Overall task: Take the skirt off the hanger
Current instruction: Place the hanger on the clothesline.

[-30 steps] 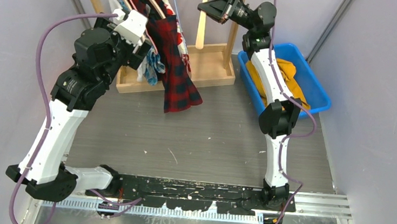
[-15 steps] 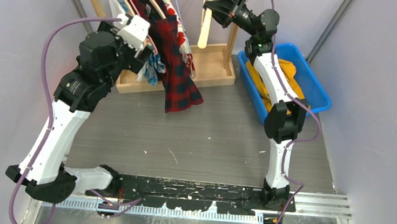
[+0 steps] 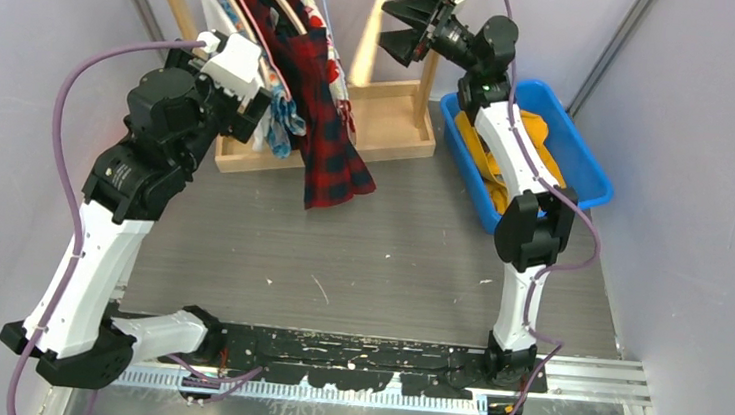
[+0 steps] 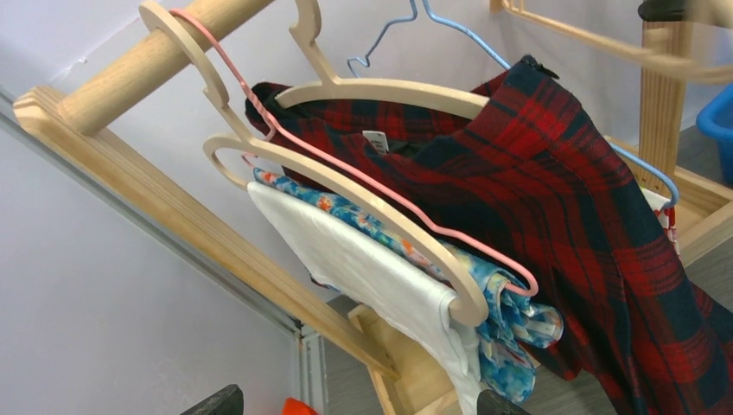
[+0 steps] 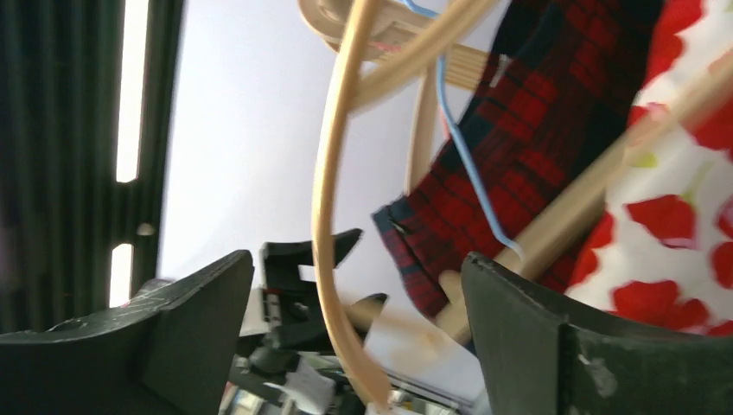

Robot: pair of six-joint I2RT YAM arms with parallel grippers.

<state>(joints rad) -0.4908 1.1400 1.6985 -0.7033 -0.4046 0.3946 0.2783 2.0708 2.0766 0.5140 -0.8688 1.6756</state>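
Up on the wooden rail at the far left of the table, the red plaid skirt hangs draped over its wooden hanger. In the top view its hem reaches past the near edge of the rack base. My left gripper sits just in front of the clothes, its fingers spread wide with nothing between them, and I see it touching no cloth. Nearest to it hangs a second wooden hanger carrying a white cloth and a blue floral cloth, with a pink hanger lying along its top edge. A blue wire hanger hooks on behind the skirt.

My right gripper is raised near the right end of the rail, its jaws likewise released. A bare hanger, blurred, crosses the gap between its fingers in the wrist view; I cannot tell whether it touches them. Beyond it show the skirt and a red-flowered cloth. On the table to the right stands a blue bin holding a yellow cloth.
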